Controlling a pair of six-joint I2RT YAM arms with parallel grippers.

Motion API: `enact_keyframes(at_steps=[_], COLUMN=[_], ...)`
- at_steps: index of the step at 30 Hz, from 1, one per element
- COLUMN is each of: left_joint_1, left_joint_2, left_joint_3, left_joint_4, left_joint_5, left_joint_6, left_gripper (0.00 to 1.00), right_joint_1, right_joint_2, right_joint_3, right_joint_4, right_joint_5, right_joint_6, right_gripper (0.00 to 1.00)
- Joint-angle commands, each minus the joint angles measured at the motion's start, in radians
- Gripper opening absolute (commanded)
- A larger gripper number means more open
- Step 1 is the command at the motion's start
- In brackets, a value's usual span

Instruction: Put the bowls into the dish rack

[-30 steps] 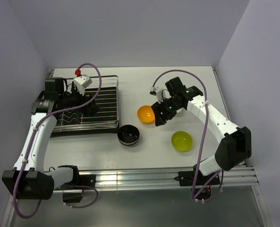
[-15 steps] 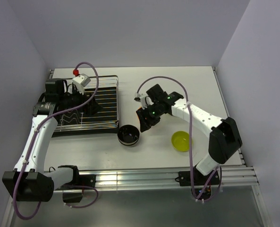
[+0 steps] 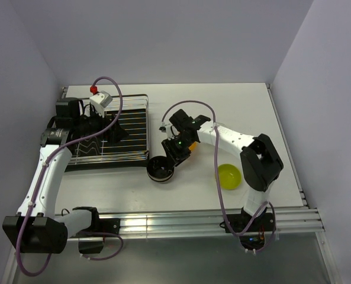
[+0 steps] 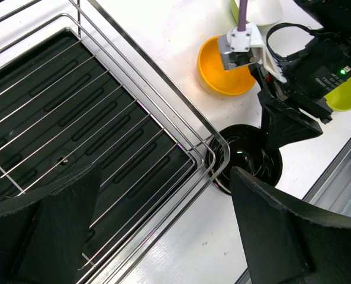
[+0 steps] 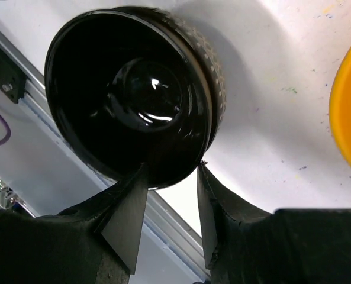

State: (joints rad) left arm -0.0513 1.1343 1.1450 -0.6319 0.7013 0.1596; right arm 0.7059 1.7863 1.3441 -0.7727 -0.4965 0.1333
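Observation:
The black bowl (image 3: pixel 161 170) stands upright on the table just off the near right corner of the chrome dish rack (image 3: pixel 134 127). My right gripper (image 3: pixel 170 155) is closing, and its two fingers straddle the bowl's rim (image 5: pixel 134 94). The orange bowl (image 3: pixel 190 149) lies mostly hidden under the right arm and shows in the left wrist view (image 4: pixel 219 68). The lime bowl (image 3: pixel 228 176) sits to the right. My left gripper (image 3: pixel 113 135) is open and empty above the rack (image 4: pixel 74 118). The rack holds no bowls. A white bowl shows at the top right of the left wrist view.
The aluminium rail (image 3: pixel 181 223) runs along the table's near edge, close below the black bowl. The rack's raised wire rim (image 4: pixel 219 160) almost touches the black bowl (image 4: pixel 246 157). The walls enclose the table on the left, back and right.
My right gripper has swung left from beside the orange bowl to over the black bowl's rim. The left arm has hardly moved.

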Motion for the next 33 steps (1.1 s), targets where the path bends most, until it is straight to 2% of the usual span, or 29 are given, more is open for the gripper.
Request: enact_keyframes(at_steps=[1, 6, 10, 14, 15, 21, 24, 33], left_joint_1=[-0.004, -0.004, -0.004, -0.004, -0.004, -0.004, -0.004, -0.004], left_joint_2=[-0.015, -0.010, -0.015, -0.021, -0.019, -0.019, -0.011, -0.008], left_joint_3=[0.022, 0.021, 0.013, 0.007, 0.006, 0.007, 0.012, 0.010], left_joint_4=[0.034, 0.035, 0.043, 0.046, 0.046, 0.043, 0.035, 0.047], left_joint_5=[0.000, -0.002, -0.006, -0.013, -0.014, -0.019, -0.019, 0.000], left_joint_6=[-0.005, -0.002, -0.002, -0.002, -0.002, 0.009, 0.011, -0.009], left_gripper=[0.96, 0.96, 0.95, 0.95, 0.96, 0.96, 0.96, 0.96], right_joint_1=[0.007, 0.007, 0.007, 0.007, 0.007, 0.007, 0.007, -0.003], right_joint_2=[0.031, 0.074, 0.090, 0.111, 0.125, 0.143, 0.145, 0.065], right_joint_3=[0.070, 0.116, 0.139, 0.151, 0.156, 0.199, 0.222, 0.227], right_joint_4=[-0.014, -0.045, -0.066, -0.085, -0.092, -0.134, -0.160, -0.155], right_joint_5=[0.013, 0.021, 0.038, 0.065, 0.073, 0.075, 0.050, 0.000], right_joint_6=[0.009, 0.009, 0.002, -0.008, -0.011, -0.026, -0.044, -0.060], right_gripper=[0.45, 0.45, 0.36, 0.32, 0.27, 0.16, 0.01, 0.00])
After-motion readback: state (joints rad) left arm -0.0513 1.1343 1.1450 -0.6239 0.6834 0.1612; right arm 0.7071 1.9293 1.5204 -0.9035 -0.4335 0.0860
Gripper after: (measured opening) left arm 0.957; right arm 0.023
